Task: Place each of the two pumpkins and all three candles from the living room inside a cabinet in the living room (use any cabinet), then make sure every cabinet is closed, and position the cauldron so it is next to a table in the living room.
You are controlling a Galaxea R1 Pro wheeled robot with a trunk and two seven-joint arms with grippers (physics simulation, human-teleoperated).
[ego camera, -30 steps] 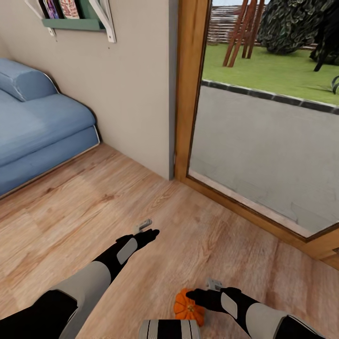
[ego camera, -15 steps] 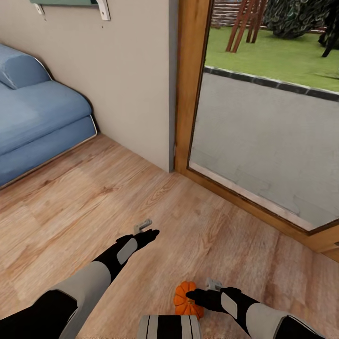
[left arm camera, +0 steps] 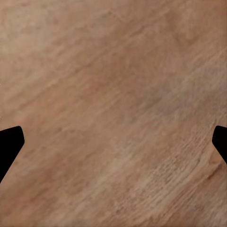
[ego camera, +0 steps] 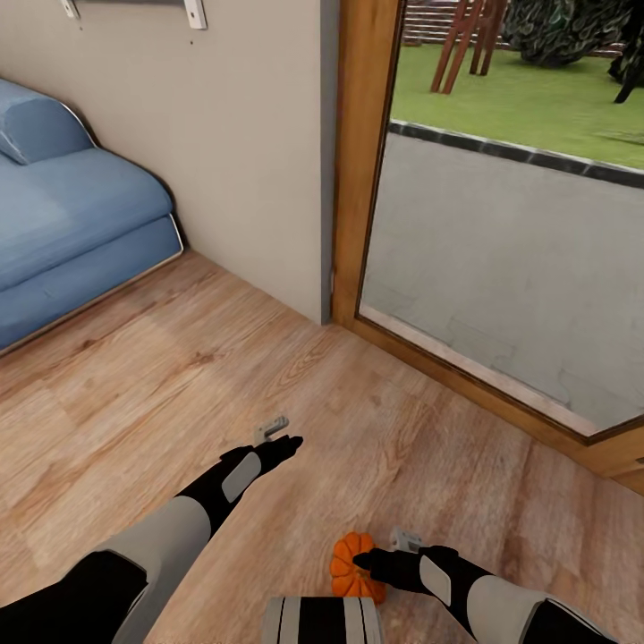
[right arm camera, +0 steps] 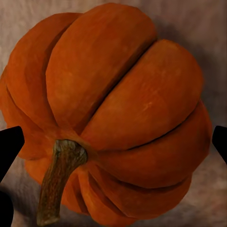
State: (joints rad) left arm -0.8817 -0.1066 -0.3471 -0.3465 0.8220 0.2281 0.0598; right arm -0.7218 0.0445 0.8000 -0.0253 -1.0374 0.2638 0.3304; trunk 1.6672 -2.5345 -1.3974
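Past the blue sofa [ego camera: 72,233], the left gripper [ego camera: 288,442] hangs spread over bare plank floor [ego camera: 161,385], while the right gripper [ego camera: 365,562] (fingertips wide apart) poises over the floor-lying pumpkin [ego camera: 354,566], so this looks like pickup: descend, then close.

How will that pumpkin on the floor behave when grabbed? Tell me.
The pumpkin looks rigid, so it likely won't squash. Its round, ribbed body lies tilted, stem sideways, so a nudge may roll it across the wood floor. The right hand is open around it; the smooth curved skin might slip.
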